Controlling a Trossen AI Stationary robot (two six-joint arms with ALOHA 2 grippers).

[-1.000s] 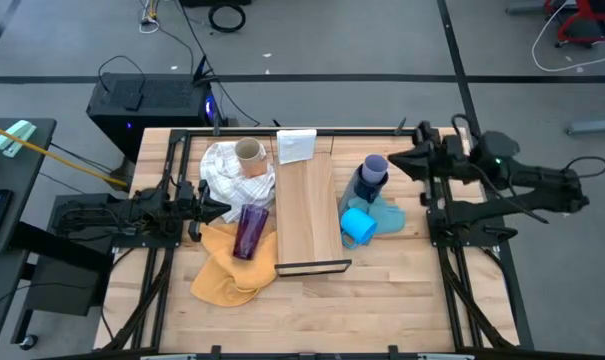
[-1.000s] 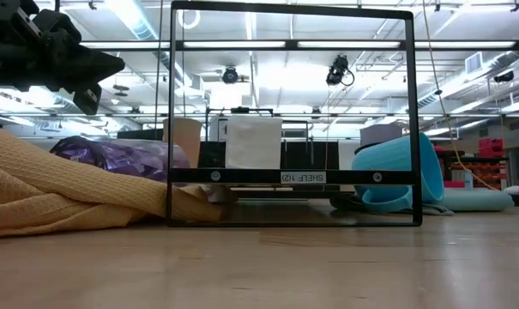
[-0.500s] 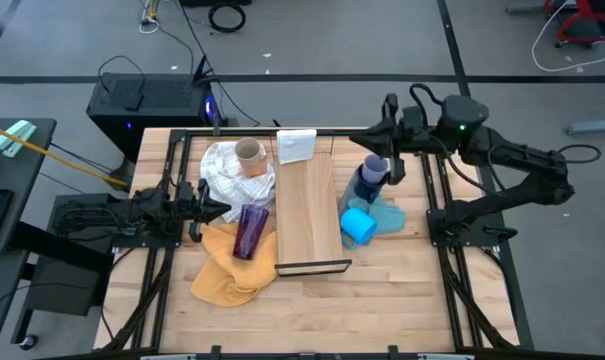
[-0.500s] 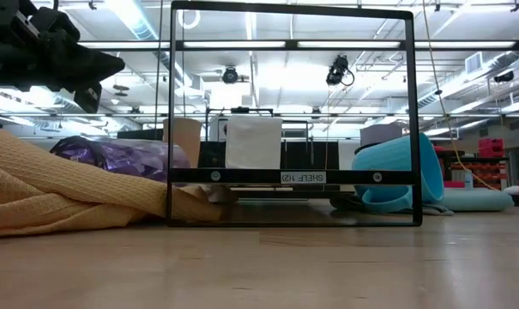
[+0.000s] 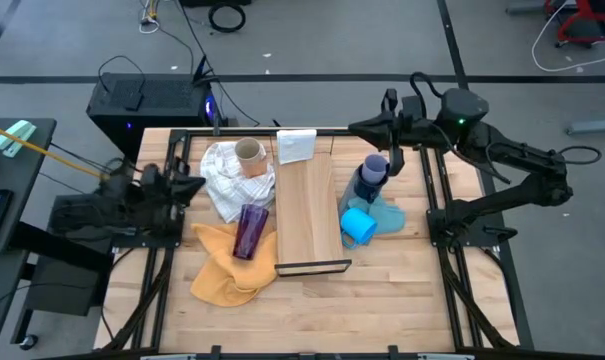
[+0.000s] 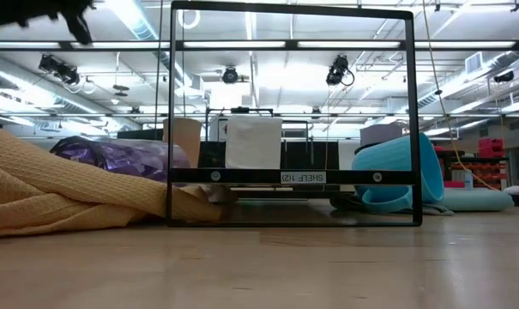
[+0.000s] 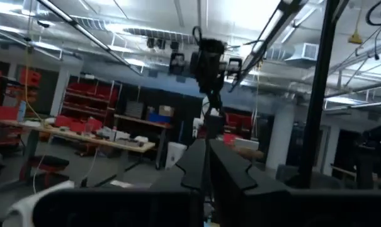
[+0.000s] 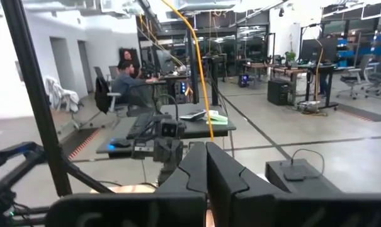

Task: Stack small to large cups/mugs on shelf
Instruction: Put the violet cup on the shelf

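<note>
Over the last second we swing our right gripper (image 5: 367, 128) in from the right table edge toward the back of the table, where it now hangs just behind the lavender cup (image 5: 376, 167), its two fingers pressed together on nothing, as the right wrist view shows. Our left gripper (image 5: 194, 184) has pulled back toward the left edge, away from the white cloth (image 5: 222, 168) it was reaching over, and it too is clenched and empty; in the low view it has risen almost out of sight.

Nothing of the task has shifted. The shelf (image 5: 307, 208) lies bare down the middle of the table. Left of it, the tan cup (image 5: 249, 153) sits on the white cloth and the dark purple tumbler (image 5: 250, 231) lies on its side on the yellow cloth (image 5: 222, 272). Right of it, the lavender cup sits in the navy mug (image 5: 362, 185), with the light blue mug (image 5: 357, 225) tipped over beside the blue cloth (image 5: 386, 211).

We judge the stacking barely begun: both arms are only positioning, and the right one must spread its fingers before it can take a cup
</note>
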